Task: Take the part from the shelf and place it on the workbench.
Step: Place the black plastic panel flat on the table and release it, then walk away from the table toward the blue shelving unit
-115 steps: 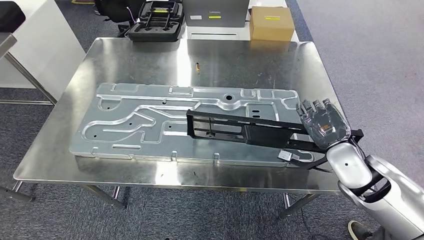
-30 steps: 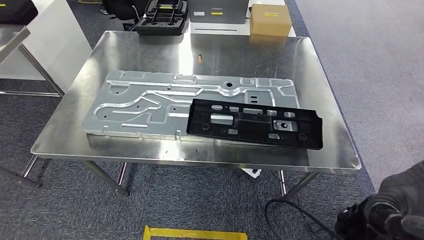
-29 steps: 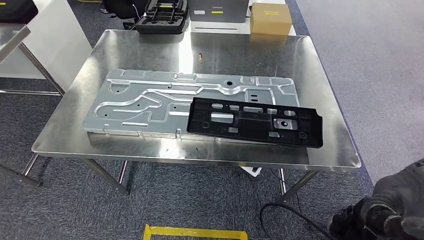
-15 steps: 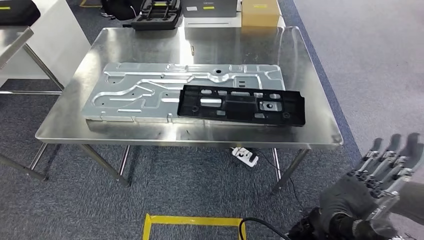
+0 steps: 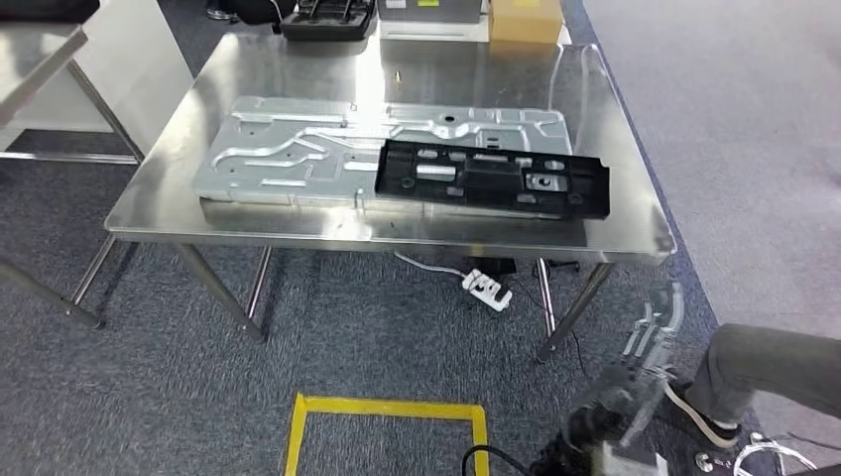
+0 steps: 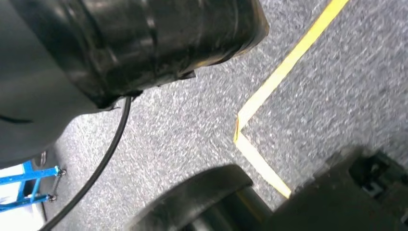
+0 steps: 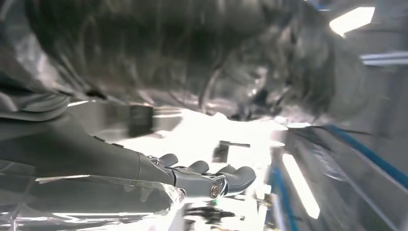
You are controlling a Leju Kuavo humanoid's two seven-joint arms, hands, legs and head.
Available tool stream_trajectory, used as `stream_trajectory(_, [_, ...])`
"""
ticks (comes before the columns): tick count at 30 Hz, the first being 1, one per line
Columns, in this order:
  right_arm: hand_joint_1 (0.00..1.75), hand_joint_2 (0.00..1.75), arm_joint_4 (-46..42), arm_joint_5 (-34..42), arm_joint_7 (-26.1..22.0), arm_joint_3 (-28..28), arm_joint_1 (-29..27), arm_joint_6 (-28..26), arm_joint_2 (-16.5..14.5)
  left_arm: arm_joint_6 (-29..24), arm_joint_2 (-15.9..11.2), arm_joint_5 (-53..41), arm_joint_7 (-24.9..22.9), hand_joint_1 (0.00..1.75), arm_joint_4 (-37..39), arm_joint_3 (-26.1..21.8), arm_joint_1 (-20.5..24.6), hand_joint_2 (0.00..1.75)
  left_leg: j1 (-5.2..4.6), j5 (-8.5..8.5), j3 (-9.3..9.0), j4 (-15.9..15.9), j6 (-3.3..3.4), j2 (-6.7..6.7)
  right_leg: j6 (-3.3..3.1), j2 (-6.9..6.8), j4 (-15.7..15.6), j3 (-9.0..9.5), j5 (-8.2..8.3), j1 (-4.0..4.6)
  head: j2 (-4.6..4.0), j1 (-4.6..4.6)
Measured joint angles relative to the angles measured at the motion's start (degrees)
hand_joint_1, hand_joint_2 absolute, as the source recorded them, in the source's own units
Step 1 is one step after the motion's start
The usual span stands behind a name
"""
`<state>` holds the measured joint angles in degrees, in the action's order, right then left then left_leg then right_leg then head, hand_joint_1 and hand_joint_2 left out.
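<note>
One power strip (image 5: 487, 290) under workbench (image 5: 298, 226)

A long black plastic part (image 5: 493, 178) with cut-outs is laid flat on the steel workbench (image 5: 298, 223), near its front right corner, its left end overlapping a silver stamped panel (image 5: 298, 149).

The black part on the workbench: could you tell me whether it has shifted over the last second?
No. The black part overlaps the same right end of the metal panel; the camera moved.
</note>
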<state>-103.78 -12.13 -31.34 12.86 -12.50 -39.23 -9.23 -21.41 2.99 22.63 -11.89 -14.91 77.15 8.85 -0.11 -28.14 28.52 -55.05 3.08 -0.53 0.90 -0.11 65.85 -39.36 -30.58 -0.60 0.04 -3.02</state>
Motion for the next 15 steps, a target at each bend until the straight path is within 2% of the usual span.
stream_trajectory(1, [0.0, 0.0, 2.6, 0.3, -0.2, -0.9, 0.0, 0.0, -0.1, 0.0, 0.0, 0.1, 0.0, 0.0, 0.0, 0.0, 0.0, 0.0, -0.08, 0.65, 0.88, -0.1, 0.25, -0.06, 0.07, 0.01, 3.7, -0.73, -2.23, 0.01, 0.0, 0.07])
stream_trajectory(2, [0.0, 0.0, 5.2, 1.2, -0.4, -1.8, 0.1, 0.0, -0.1, 0.0, 0.1, 0.1, 0.0, 0.0, 0.0, 0.0, 0.0, 0.0, -0.17, 1.32, 1.87, -0.3, 0.3, -0.08, 0.13, 0.03, 6.8, -1.03, -2.99, 0.02, 0.0, 0.08])
stream_trajectory(3, [0.0, 0.0, 7.9, 3.0, -0.6, -2.7, 0.2, 0.0, -0.1, 0.0, 0.1, 0.2, -0.1, 0.0, 0.0, 0.0, 0.0, 0.0, -0.25, 1.99, 2.96, -0.5, 0.28, -0.08, 0.15, 0.03, 8.4, -0.66, -2.26, 0.05, 0.0, 0.07])
stream_trajectory(4, [0.0, 0.0, 10.5, 6.1, -1.0, -3.6, 0.3, 0.0, -0.1, 0.0, 0.1, 0.3, -0.1, 0.0, 0.0, 0.0, -0.1, 0.0, -0.29, 2.62, 4.16, -0.9, 0.21, -0.08, 0.13, 0.02, 8.2, 0.62, -0.52, 0.05, 0.0, 0.07])
stream_trajectory(5, [0.0, 0.0, 13.3, 10.9, -1.6, -4.4, 0.6, 0.0, 0.1, -0.1, 0.2, 0.4, -0.2, 0.0, 0.0, 0.0, -0.1, 0.0, -0.32, 3.16, 5.36, -1.4, 0.11, -0.07, 0.05, 0.01, 6.1, 2.91, 1.22, 0.06, 0.0, 0.06])
stream_trajectory(6, [0.0, 0.0, 16.1, 16.7, -2.7, -4.9, 0.9, 0.0, 0.3, -0.1, 0.2, 0.6, -0.3, 0.0, 0.0, 0.0, -0.2, 0.0, -0.34, 3.6, 6.41, -1.9, -0.04, -0.05, -0.1, -0.02, 2.4, 5.97, 1.91, 0.09, 0.0, 0.07])
stream_trajectory(7, [0.0, 0.0, 19.1, 22.5, -4.1, -5.5, 1.4, 0.0, 0.7, -0.2, 0.3, 0.7, -0.3, 0.0, 0.0, 0.0, -0.2, 0.0, -0.4, 3.94, 7.25, -2.5, -0.23, -0.05, -0.29, -0.04, -2.0, 9.18, 1.49, 0.2, 0.0, 0.05])
stream_trajectory(8, [0.0, 0.0, 22.2, 26.8, -5.5, -6.2, 1.8, 0.0, 1.2, -0.2, 0.4, 0.7, -0.4, 0.0, 0.0, 0.0, -0.3, 0.0, -0.46, 4.3, 7.82, -3.0, -0.49, -0.06, -0.47, -0.06, -5.6, 11.58, 0.53, 0.33, 0.0, 0.04])
stream_trajectory(9, [0.0, 0.0, 25.2, 28.3, -6.4, -7.5, 2.3, 0.0, 1.5, -0.1, 0.5, 0.8, -0.4, 0.0, 0.0, -0.1, -0.3, 0.0, -0.48, 4.7, 8.15, -3.3, -0.77, -0.09, -0.65, -0.06, -8.0, 12.98, -0.41, 0.48, 0.0, 0.06])
stream_trajectory(10, [0.0, 0.0, 28.1, 27.2, -6.8, -9.4, 2.7, -0.1, 1.7, 0.1, 0.5, 0.9, -0.5, 0.0, 0.0, -0.1, -0.4, 0.0, -0.52, 5.15, 8.35, -3.4, -1.07, -0.12, -0.85, -0.03, -9.2, 13.27, -0.64, 0.56, 0.0, 0.05])
stream_trajectory(11, [0.0, 0.0, 30.8, 22.9, -6.5, -12.4, 3.4, -0.1, 1.5, 0.3, 0.6, 1.0, -0.5, 0.0, 0.0, -0.2, -0.5, 0.0, -0.49, 5.42, 8.56, -3.5, -1.39, -0.12, -1.11, -0.04, -9.2, 12.81, -0.23, 0.47, 0.0, 0.07])
stream_trajectory(12, [0.0, 0.0, 33.8, 15.9, -5.9, -16.1, 4.4, -0.1, 1.2, 0.7, 0.5, 1.0, -0.6, 0.0, 0.0, -0.4, -0.6, 0.0, -0.42, 4.92, 8.92, -3.9, -1.68, -0.06, -1.43, -0.03, -9.3, 12.29, 0.38, 0.38, 0.0, 0.08])
stream_trajectory(13, [0.0, 0.0, 36.9, 6.5, -5.3, -20.3, 5.7, -0.1, 0.8, 1.0, 0.5, 0.9, -0.7, 0.0, 0.0, -0.5, -0.7, 0.0, -0.35, 3.33, 9.48, -5.0, -2.0, 0.01, -1.83, -0.04, -9.4, 11.6, 1.04, 0.26, 0.0, -0.04])
stream_trajectory(15, [0.0, 0.0, 43.5, -14.9, -4.2, -28.6, 8.3, -0.1, 0.1, 1.4, 0.5, 0.4, -0.9, 0.0, 0.0, -0.8, -0.9, 0.0, -0.05, -2.38, 11.03, -10.3, -2.61, 0.12, -2.36, -0.03, -9.4, 10.04, 2.41, 0.21, 0.0, -0.25])
